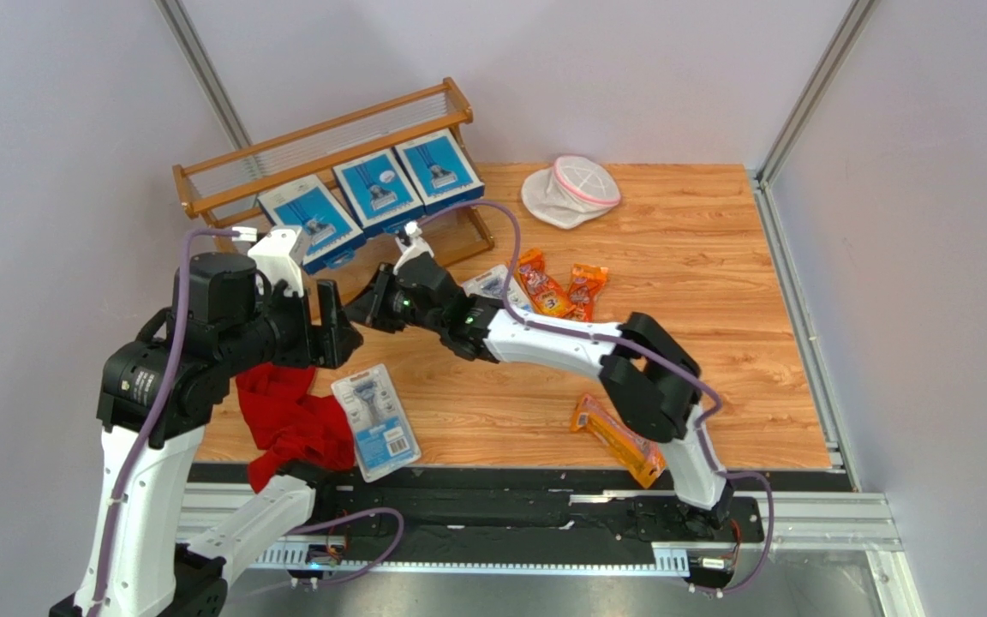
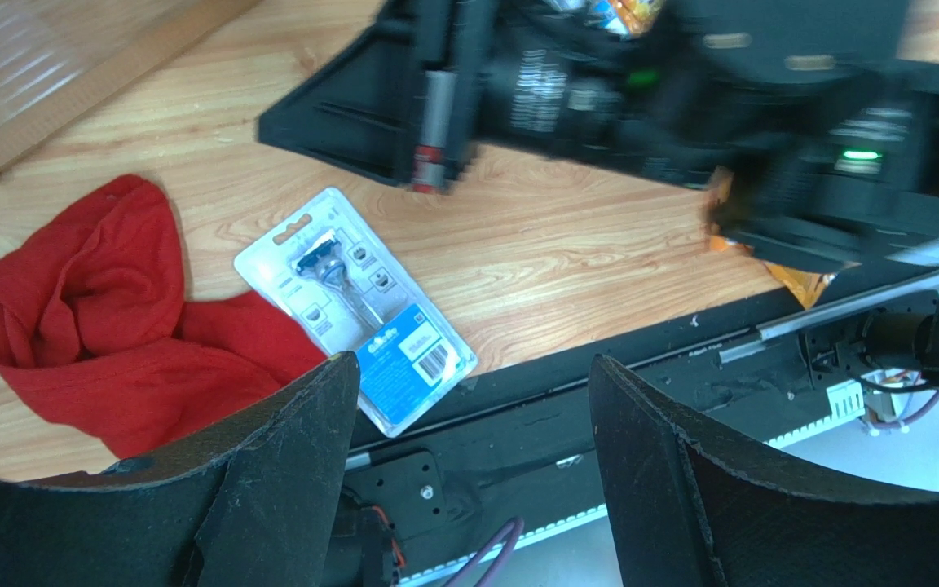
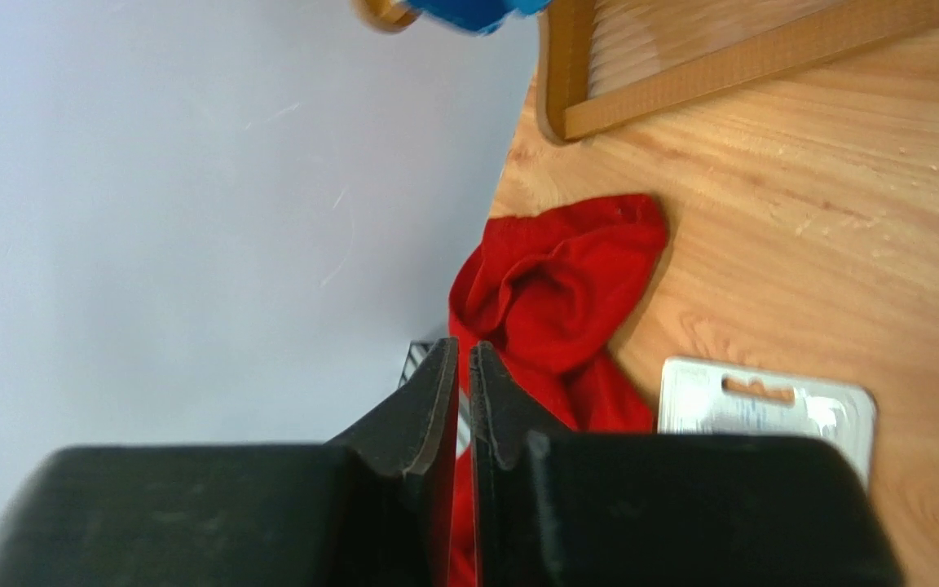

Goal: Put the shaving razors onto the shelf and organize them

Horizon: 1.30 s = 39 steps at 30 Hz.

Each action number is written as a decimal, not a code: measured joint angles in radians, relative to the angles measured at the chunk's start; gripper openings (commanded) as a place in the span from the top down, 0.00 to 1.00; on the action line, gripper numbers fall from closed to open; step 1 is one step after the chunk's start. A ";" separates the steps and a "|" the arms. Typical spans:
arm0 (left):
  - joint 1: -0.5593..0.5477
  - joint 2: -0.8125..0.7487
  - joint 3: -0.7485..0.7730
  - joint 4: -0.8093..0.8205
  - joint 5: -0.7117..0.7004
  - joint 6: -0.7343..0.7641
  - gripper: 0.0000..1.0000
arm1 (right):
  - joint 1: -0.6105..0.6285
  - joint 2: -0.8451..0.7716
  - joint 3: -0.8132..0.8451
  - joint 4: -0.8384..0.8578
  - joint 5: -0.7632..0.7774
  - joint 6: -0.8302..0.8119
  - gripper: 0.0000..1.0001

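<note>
Three flat blue razor boxes (image 1: 379, 189) lean in a row on the brown wooden shelf (image 1: 219, 169) at the back left. A clear blister pack with a blue label (image 1: 377, 422) lies near the front edge, partly on the red cloth (image 1: 286, 418); it also shows in the left wrist view (image 2: 352, 306) and the right wrist view (image 3: 762, 398). Two orange bags (image 1: 561, 286) lie mid-table and one (image 1: 617, 441) lies at the front right. My left gripper (image 1: 331, 324) (image 2: 475, 379) is open and empty above the pack. My right gripper (image 1: 368, 309) (image 3: 463, 357) is shut and empty, close beside the left one.
A round white pouch with pink trim (image 1: 572, 190) lies at the back. A second clear pack (image 1: 492, 280) is partly hidden under the right arm. The red cloth (image 2: 83, 318) (image 3: 548, 294) lies bunched at the front left. Grey walls stand on the left, back and right.
</note>
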<state>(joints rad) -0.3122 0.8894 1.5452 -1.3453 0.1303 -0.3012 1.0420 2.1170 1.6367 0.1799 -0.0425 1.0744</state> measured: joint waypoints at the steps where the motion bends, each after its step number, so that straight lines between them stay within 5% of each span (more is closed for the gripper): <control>1: 0.000 0.000 -0.008 0.003 0.002 -0.001 0.22 | 0.003 -0.040 -0.024 -0.017 0.001 -0.014 0.87; 6: 0.000 -0.013 -0.074 0.021 0.026 -0.009 0.23 | 0.005 -0.286 -0.204 -0.108 0.029 -0.087 0.73; 11: 0.000 -0.034 -0.167 0.053 0.049 -0.030 0.23 | 0.005 -0.499 -0.379 -0.216 0.083 -0.137 0.28; 14: 0.000 -0.049 -0.230 0.068 0.057 -0.050 0.23 | 0.005 -0.585 -0.480 -0.274 0.112 -0.152 0.15; 24: 0.000 -0.051 -0.352 0.138 0.061 -0.124 0.27 | 0.005 -0.769 -0.615 -0.386 0.179 -0.192 0.08; 34: 0.000 0.043 -0.692 0.283 0.039 -0.266 0.38 | 0.005 -0.841 -0.702 -0.386 0.192 -0.184 0.08; 39: 0.000 0.084 -0.709 0.320 0.007 -0.330 0.40 | 0.005 -0.858 -0.729 -0.387 0.193 -0.181 0.08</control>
<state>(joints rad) -0.3122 0.9730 0.8364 -1.0252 0.1375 -0.6315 1.0470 1.2594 0.9073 -0.2073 0.1505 0.8932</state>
